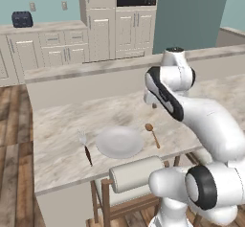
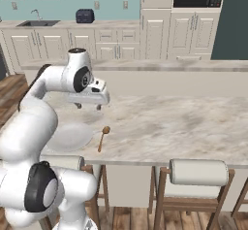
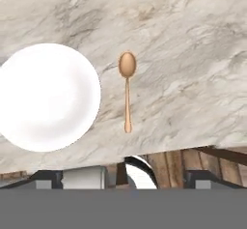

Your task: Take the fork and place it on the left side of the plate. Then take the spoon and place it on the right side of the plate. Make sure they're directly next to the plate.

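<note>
The white plate [image 1: 119,142] lies near the front edge of the marble counter [image 1: 62,125]. Close to its left rim is the fork [image 1: 85,147], silvery tines pointing away and dark handle toward the edge. The wooden spoon [image 1: 153,134] lies a short way off the plate's right rim, bowl pointing away. In the hand view the spoon [image 3: 127,90] runs parallel to the plate [image 3: 48,97] with a narrow strip of counter between them. My gripper [image 2: 88,106] hangs open above the counter, over the plate [image 2: 70,137] and spoon [image 2: 102,138], holding nothing.
Padded stools [image 1: 136,173] [image 2: 198,172] stand under the counter's near edge. A raised ledge [image 1: 95,70] runs along the counter's far side. To the right of the spoon the marble [image 2: 184,122] stretches on bare.
</note>
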{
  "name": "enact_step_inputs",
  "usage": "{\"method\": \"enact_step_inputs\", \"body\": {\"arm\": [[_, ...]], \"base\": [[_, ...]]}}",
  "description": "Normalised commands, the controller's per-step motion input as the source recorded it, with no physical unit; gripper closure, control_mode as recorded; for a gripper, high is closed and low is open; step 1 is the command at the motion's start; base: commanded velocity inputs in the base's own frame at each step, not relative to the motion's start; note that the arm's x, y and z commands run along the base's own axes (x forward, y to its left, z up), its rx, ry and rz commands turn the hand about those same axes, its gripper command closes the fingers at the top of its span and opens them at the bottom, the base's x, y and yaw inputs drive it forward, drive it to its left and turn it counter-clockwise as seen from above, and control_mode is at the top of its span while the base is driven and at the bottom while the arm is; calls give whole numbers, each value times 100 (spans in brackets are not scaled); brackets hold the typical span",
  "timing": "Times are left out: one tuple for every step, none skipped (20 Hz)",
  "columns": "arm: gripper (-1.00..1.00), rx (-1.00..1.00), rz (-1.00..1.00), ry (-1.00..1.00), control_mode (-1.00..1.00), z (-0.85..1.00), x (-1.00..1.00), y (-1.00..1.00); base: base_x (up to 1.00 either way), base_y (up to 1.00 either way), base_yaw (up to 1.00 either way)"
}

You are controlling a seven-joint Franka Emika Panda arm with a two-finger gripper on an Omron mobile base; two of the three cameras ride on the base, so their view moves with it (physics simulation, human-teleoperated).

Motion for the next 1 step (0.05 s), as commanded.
{"method": "enact_step_inputs", "body": {"arm": [[-100, -1, 0, -15, -100, 41, -66, 0]], "base": [[0, 0, 0]]}}
